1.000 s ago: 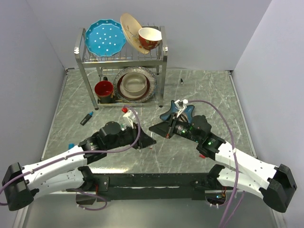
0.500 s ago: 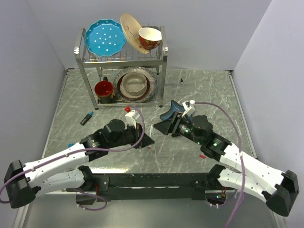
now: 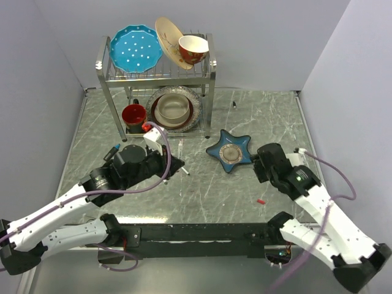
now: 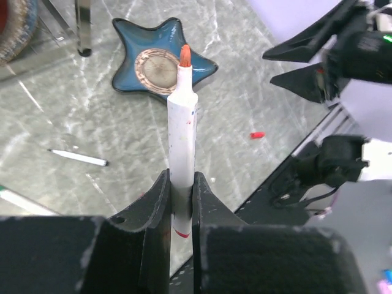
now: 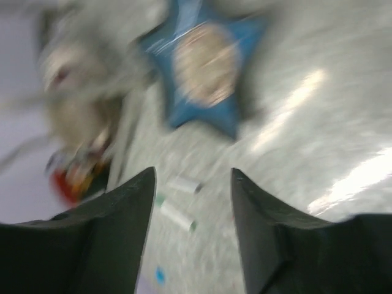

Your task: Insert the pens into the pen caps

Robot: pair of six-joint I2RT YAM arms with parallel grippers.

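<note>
A grey marbled table (image 3: 202, 190) carries a dish rack (image 3: 105, 92) at the far left and a blue star-shaped dish (image 3: 214, 150) near the middle. The left gripper (image 4: 181, 184) is clenched on a red-tipped pen (image 4: 182, 128), which sits left of the dish with its nib bare. The right gripper (image 5: 191, 184) stands released just right of the dish, with nothing between its fingers.

The red cap (image 3: 261, 201) lies alone at the near right. It is tiny, so it may skid or flip out of a pinch. The bare nib could also smear whatever it brushes.

The right wrist view is blurred, so the pens beneath it are hard to identify. The left arm half covers the dark marker (image 3: 114, 149).
</note>
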